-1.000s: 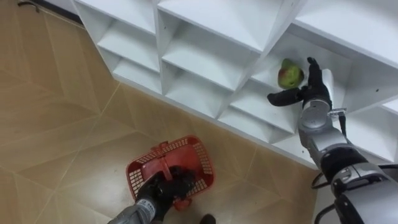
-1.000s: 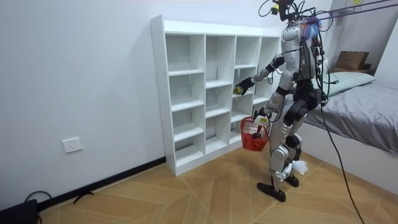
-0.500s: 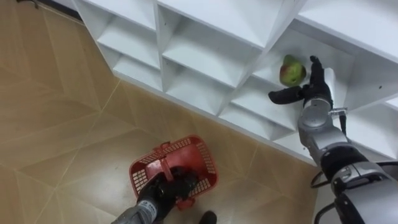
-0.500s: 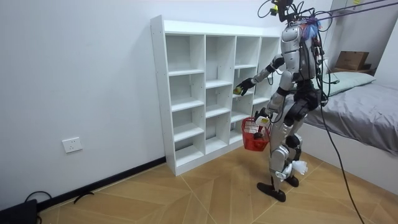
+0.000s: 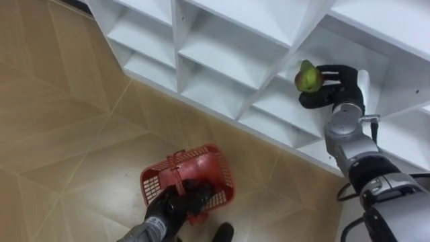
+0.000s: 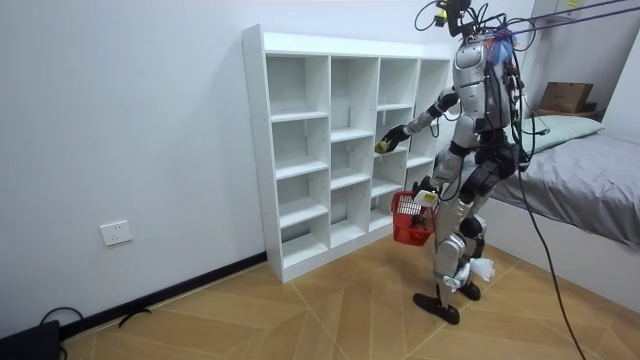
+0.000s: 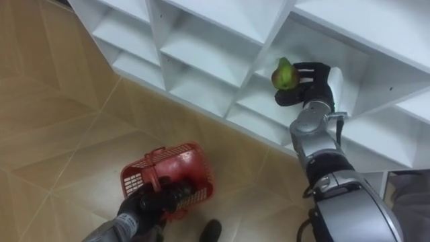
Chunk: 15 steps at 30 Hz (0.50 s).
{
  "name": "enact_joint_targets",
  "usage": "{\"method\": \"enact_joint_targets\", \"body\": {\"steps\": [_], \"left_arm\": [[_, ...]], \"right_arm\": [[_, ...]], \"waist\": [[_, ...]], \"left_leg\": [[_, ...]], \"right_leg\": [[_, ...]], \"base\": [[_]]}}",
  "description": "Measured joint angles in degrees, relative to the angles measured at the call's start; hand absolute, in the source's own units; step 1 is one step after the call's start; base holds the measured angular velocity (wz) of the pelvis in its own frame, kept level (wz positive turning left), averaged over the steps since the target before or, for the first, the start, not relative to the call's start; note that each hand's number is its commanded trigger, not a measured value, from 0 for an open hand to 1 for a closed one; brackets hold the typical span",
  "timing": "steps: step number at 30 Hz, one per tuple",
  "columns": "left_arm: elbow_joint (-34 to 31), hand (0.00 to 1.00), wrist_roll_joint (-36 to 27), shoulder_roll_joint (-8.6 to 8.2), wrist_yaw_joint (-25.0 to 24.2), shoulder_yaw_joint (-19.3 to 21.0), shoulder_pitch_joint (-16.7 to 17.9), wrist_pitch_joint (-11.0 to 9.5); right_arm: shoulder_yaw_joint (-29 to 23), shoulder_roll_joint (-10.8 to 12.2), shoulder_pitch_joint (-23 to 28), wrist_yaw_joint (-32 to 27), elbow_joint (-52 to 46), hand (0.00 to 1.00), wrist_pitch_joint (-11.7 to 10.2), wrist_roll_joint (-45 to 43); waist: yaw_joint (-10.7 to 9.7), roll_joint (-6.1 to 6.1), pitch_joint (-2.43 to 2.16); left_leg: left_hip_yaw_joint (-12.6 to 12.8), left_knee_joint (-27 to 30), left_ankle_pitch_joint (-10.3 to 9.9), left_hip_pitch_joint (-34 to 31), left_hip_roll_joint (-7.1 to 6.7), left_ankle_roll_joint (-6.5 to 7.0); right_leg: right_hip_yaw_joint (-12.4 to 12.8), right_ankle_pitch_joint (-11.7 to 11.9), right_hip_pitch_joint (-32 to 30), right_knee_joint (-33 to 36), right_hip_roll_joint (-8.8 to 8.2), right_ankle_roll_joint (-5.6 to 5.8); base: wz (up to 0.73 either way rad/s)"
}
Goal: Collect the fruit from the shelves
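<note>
Since a second ago the right hand's fingers, then spread beside the fruit, have begun to close round it. At the lower left the dark left hand (image 5: 176, 205) curls its fingers over the handle of a red basket (image 5: 220, 176), a plastic tub with lattice walls hanging above the herringbone wood floor (image 5: 60, 134). The handle is partly hidden under the fingers, and the hand covers much of the basket's inside, so its contents cannot be made out. Across the top runs the white closet (image 5: 222, 50), smooth flat boards forming square open compartments, its upper rows cut off by the frame edge. At the right, the right hand (image 5: 342, 91) reaches into one compartment, with fingers over and thumb under the green fruit (image 5: 308, 77), which is rounded, pointed at the top and has a reddish blush. Whether the fruit rests on the shelf cannot be told.
</note>
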Motion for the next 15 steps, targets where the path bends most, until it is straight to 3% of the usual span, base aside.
{"method": "enact_joint_targets", "body": {"steps": [6,15], "left_arm": [[-0.5,1.0,0.3,0.24,0.0,0.1,0.5,0.0],[-0.5,1.0,0.3,0.32,-0.1,0.1,0.5,0.0]], "right_arm": [[-1.3,0.0,-0.1,-0.1,0.5,1.0,-0.4,0.0],[-2.0,0.0,-0.1,-1.8,1.8,1.0,-2.2,0.1]], "waist": [[0.3,0.01,0.0],[1.3,0.44,0.3]], "left_leg": [[0.0,0.0,0.1,-0.5,-0.02,0.06],[-0.4,-0.1,0.2,-0.7,-0.04,-0.08]], "right_leg": [[0.0,0.0,-0.4,0.0,-0.08,0.0],[0.0,0.0,-0.5,-0.2,-0.24,-0.02]], "base": [[0.0],[0.01]]}}
